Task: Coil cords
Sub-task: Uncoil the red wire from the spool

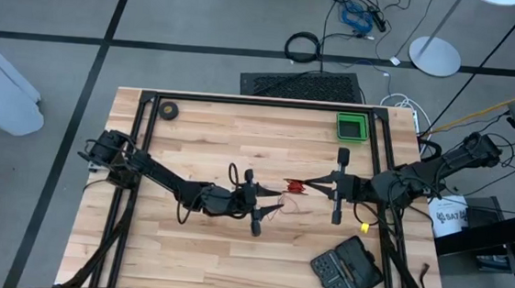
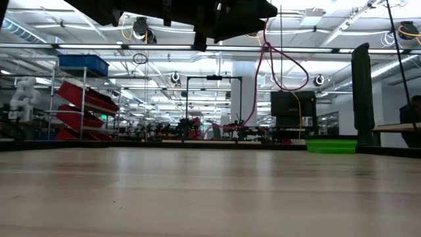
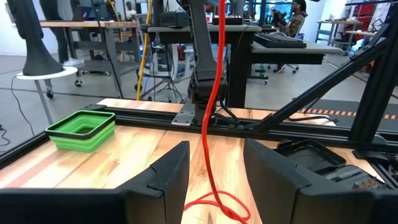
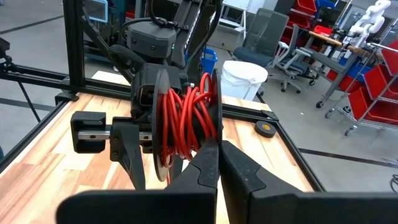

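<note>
The red cord (image 3: 211,112) hangs down from its black reel (image 4: 186,118), on which several red turns are wound. The reel is in the air over the table's middle (image 1: 296,186), at the tips of my right gripper (image 4: 217,152), which is shut and reaches in from the right (image 1: 316,184). My left gripper (image 3: 214,155) points level from the left (image 1: 275,194) and is open. The hanging cord runs between its fingers without touching either. Below them the cord curls into a loop (image 3: 217,202). In the low view the cord (image 2: 289,72) dangles from the dark grippers overhead. My right gripper comes level at the reel from the table's right, and its shut fingertips (image 4: 208,155) meet the lower edge of the wound red turns (image 4: 196,140). The fingers themselves hide whether they pinch the reel's rim or the cord. The reel is clear of the table, its flanges upright.
A green bin (image 1: 352,127) sits at the far right and a small black roll (image 1: 168,110) at the far left. An open black case (image 1: 347,269) and a small yellow piece (image 1: 363,227) lie near right. A black frame rail (image 1: 243,100) borders the table.
</note>
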Controlling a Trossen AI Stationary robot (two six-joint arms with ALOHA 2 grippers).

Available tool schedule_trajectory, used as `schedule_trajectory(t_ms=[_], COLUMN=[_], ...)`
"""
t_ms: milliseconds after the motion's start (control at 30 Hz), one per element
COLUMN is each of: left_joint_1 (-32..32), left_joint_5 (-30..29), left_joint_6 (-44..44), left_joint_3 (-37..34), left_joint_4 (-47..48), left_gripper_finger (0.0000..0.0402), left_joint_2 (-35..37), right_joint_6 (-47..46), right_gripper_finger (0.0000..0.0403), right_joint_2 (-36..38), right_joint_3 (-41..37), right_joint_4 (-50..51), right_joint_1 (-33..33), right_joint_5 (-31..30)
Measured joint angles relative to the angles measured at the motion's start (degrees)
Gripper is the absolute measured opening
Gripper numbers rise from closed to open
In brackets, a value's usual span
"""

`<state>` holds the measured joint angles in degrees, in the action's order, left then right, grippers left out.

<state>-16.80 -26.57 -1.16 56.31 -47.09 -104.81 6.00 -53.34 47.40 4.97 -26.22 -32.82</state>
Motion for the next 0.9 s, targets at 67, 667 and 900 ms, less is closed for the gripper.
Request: schedule_trajectory(t_ms=[67,667,900], left_joint_1=[0.00,0.36,0.66], left_joint_5=[0.00,0.00,0.05], left_joint_6=[0.00,-0.09,-0.01], left_joint_3=[0.00,0.02,0.02], left_joint_4=[0.01,-2.20,-2.24], left_gripper_finger=[0.0157,0.0157,0.0134], left_joint_2=[0.00,-2.29,-2.34], right_joint_6=[0.00,0.00,0.00], right_gripper_finger=[0.0000,0.0000,0.0000], right_joint_2=[0.00,0.00,0.00], right_joint_3=[0.00,-0.01,-0.02], right_joint_4=[-0.02,-0.04,-0.02], right_joint_1=[0.00,0.00,0.00], right_joint_5=[0.00,-0.01,0.00])
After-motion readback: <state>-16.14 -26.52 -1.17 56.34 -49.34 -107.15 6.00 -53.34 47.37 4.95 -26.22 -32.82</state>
